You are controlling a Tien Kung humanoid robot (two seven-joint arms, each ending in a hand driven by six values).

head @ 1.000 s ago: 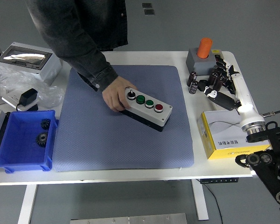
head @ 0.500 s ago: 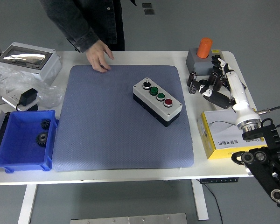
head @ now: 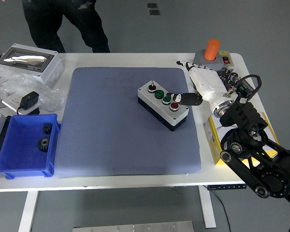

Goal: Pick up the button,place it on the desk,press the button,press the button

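Right hand [head: 186, 98] reaches in from the right over the button box [head: 163, 105], one dark finger [head: 176, 98] stretched out flat above the red button [head: 174, 107] at the box's right end; it grips nothing, and actual contact with the button cannot be told. At far left on the white worktop [head: 135, 59], a blue bin [head: 25, 145] holds two dark gears [head: 44, 136]. Beside it a blue-grey mat [head: 106, 130] carries the button box, set diagonally right of centre. Behind the hand the black arm [head: 253, 145] bends over a yellow box [head: 215, 145].
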